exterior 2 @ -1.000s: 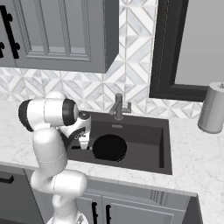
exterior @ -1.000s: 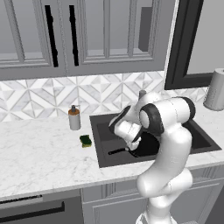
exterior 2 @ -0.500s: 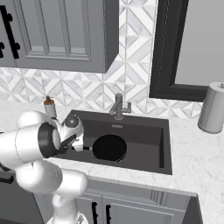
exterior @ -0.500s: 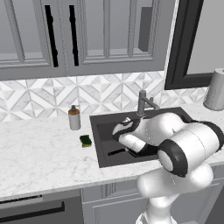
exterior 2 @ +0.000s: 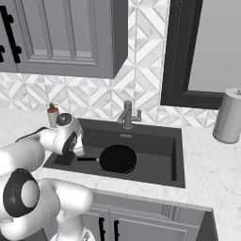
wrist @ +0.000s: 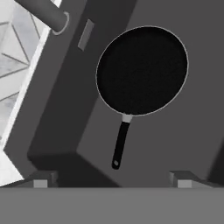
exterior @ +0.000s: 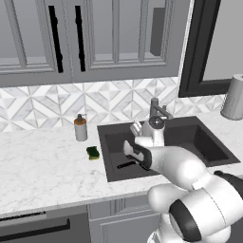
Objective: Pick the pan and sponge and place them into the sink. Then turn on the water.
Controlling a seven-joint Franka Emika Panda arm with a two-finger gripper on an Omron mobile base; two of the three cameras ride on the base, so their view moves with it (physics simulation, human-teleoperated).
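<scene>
One arm: we are reaching low over the sink (exterior 2: 175, 157).
Gripper (wrist: 112, 177): open, holding nothing.
Pan (wrist: 142, 70): lying in sink.
Sponge (exterior: 93, 153): sitting on counter (exterior: 42, 166) beside soap bottle (exterior: 80, 128).

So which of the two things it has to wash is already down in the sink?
The black pan: it lies flat on the sink floor, handle pointing away from the faucet. The green sponge sits on the counter, left of the basin.

Kitchen had grey cabinets (exterior: 95, 38) up top, geometric tiled backsplash (exterior: 42, 102), white marble surface (exterior: 42, 166), and a dark-framed window (exterior 2: 207, 47).
</scene>
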